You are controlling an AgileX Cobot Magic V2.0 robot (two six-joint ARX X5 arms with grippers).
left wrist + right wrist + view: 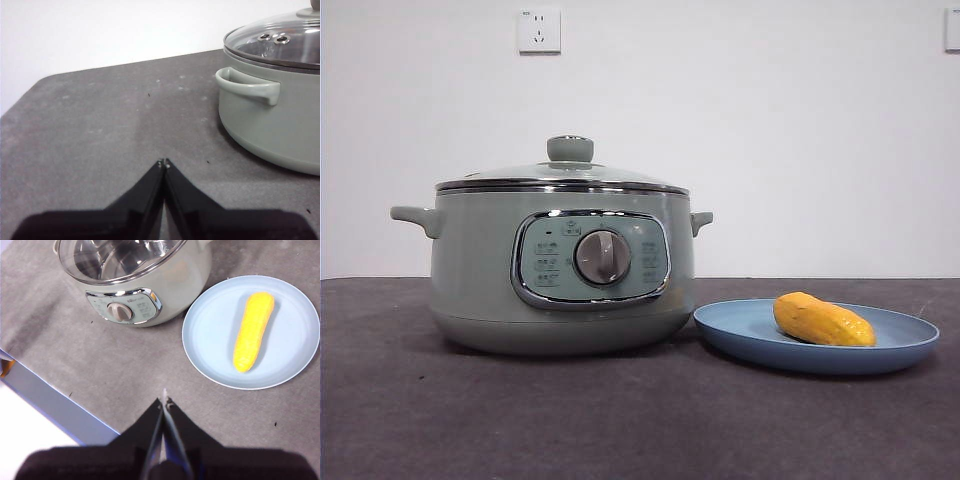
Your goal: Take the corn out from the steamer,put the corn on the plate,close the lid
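The short yellow-orange corn cob with tapered ends lies on its side in the wide, shallow, round light-blue plate, about in the plate's middle as the front view shows it, and touches nothing else. It looks firm and light, with a rounded, faintly ribbed skin that could roll or slip under a narrow pinch; I judge the safest hold would be across its thick middle, jaws square to its length, not on the tapering ends. The plate sits just beside the large round pale-green electric steamer pot, at the pot's 3 o'clock, rim close to the pot's base. The low domed glass lid with chrome rim sits level and closed on the pot; its round pale-green knob is the obvious place to grasp it, being small and smooth, while the glass dome would be heavy and breakable. By this layout every step of the task appears done. The left gripper hovers over bare grey tabletop beside the pot's side handle, jaws pressed together and holding nothing. The right gripper hangs above the table near the plate, jaws likewise closed and empty
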